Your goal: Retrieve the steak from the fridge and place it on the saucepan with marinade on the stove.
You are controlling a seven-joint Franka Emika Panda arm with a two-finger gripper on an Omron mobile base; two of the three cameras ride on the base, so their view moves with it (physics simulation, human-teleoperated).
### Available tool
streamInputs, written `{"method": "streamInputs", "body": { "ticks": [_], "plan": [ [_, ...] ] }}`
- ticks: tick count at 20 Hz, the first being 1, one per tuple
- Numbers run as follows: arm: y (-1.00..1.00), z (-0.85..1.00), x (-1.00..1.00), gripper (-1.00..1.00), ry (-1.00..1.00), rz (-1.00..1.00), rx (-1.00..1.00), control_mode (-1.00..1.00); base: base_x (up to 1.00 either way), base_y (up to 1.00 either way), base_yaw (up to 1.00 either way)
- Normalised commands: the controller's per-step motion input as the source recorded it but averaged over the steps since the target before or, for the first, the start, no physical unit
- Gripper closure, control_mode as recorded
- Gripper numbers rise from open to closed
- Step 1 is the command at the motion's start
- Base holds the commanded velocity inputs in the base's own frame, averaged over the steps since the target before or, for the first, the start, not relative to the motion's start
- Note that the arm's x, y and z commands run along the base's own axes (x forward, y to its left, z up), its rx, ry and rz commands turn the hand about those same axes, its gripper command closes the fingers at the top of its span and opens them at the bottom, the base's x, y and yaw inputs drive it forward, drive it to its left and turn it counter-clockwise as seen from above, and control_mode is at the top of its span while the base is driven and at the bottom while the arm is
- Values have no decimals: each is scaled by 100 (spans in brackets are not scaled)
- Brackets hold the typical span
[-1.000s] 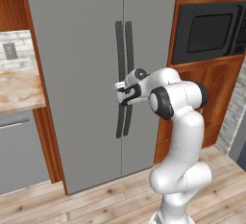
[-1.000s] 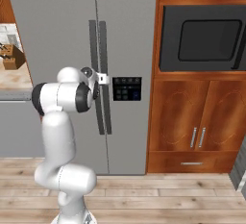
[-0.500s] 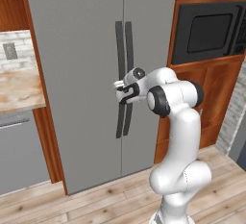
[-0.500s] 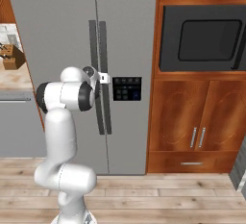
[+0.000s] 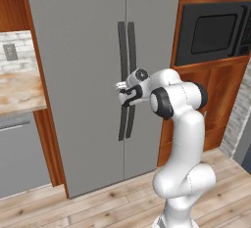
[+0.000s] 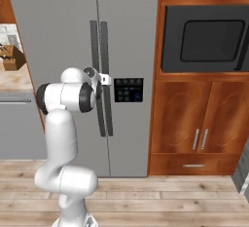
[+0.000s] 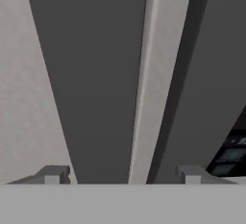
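Wood-panelled kitchen, both doors of the grey fridge [image 5: 93,75] closed: I have the gripper [image 5: 123,91] up against the pair of dark handles at mid-height, its jaws standing apart with the left door handle [image 7: 96,83] between the fingertips [image 7: 53,174]. A black microwave [image 6: 204,38] sits to the right.

Fridge [image 5: 83,75] cut off at top of both base frames; doors shut, interior hidden. Microwave [image 6: 204,38] clipped at right edge. Handle [image 7: 103,74] cropped top and bottom in hand view. Gripper [image 5: 125,93] partly masked by wrist; fingers seen wide apart in hand view.
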Motion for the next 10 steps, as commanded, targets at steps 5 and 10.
{"method": "streamInputs", "body": {
  "ticks": [5, 10],
  "plan": [
    [2, 0, -4, 100, 0, 0, 0, -100, 0, 0, 0],
    [56, 5, -28, 100, 0, 0, 0, -100, 0, 0, 0]
  ]
}}
